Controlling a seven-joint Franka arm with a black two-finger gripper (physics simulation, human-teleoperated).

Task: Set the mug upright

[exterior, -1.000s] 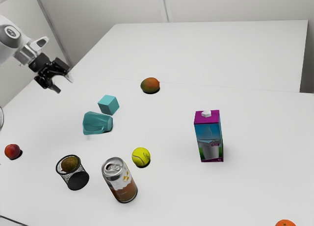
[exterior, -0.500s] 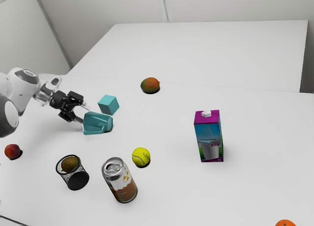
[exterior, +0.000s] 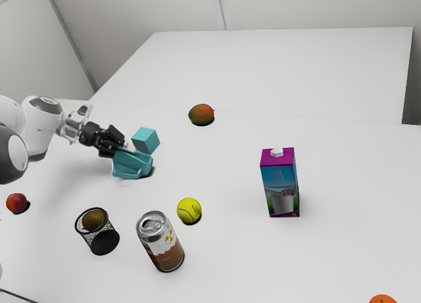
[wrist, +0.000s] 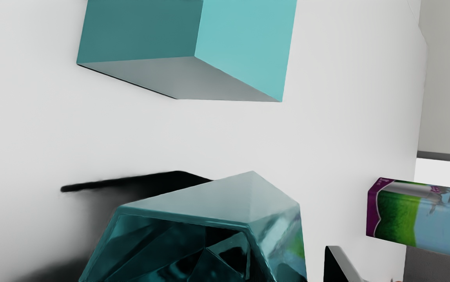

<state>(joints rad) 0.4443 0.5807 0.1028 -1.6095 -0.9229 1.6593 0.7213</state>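
One teal mug (exterior: 131, 165) lies on its side on the table, translucent and glassy, its walls cut into broad flat facets. Up close through the wrist view, I see a pale, glossy face above an angular rim, with dark facets within; I take that for its open mouth, turned towards my hand, though the near end runs out of sight.

My gripper (exterior: 124, 153) is right down at the mug, coming in from the exterior view's left, its fingers spread. On one side a fingertip (wrist: 336, 266) stands just beside the mug with a gap between them, so I have no pinch on it. The teal cube (exterior: 145, 140) sits close by, a little beyond the mug.

Compared with half a second ago, I've brought the hand further over the mug, and the mug has shifted slightly and rolled a bit, its outline changed. The cube hasn't moved.

Elsewhere, the tennis ball (exterior: 189, 211), drink can (exterior: 161, 242) and mesh cup (exterior: 105, 242) are where they were, as are the mango (exterior: 201, 114) and the carton (exterior: 279, 183).
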